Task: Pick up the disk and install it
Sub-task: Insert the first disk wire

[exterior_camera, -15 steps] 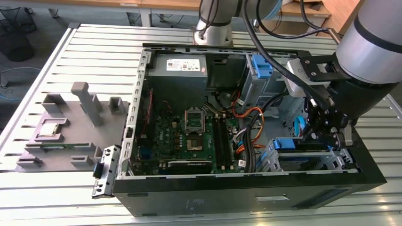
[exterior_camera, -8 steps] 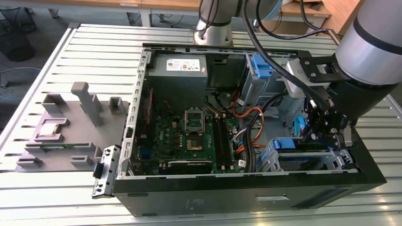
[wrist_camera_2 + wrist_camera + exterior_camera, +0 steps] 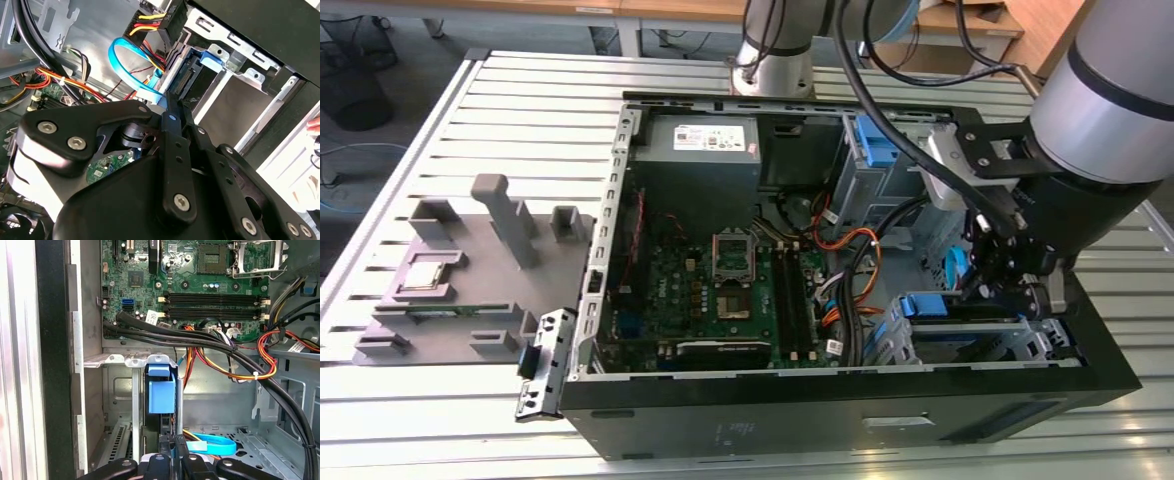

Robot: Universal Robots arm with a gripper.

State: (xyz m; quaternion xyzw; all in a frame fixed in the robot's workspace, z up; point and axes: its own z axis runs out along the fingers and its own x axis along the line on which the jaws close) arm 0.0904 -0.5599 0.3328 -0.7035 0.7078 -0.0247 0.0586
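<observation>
Though half hidden, disk [image 3: 161, 390] near gripper [image 3: 175, 442].

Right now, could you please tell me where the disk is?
In the first wrist view the disk stands on edge in the metal drive cage, just beyond the gripper; that cage is in the case, on the exterior view's right.
</observation>
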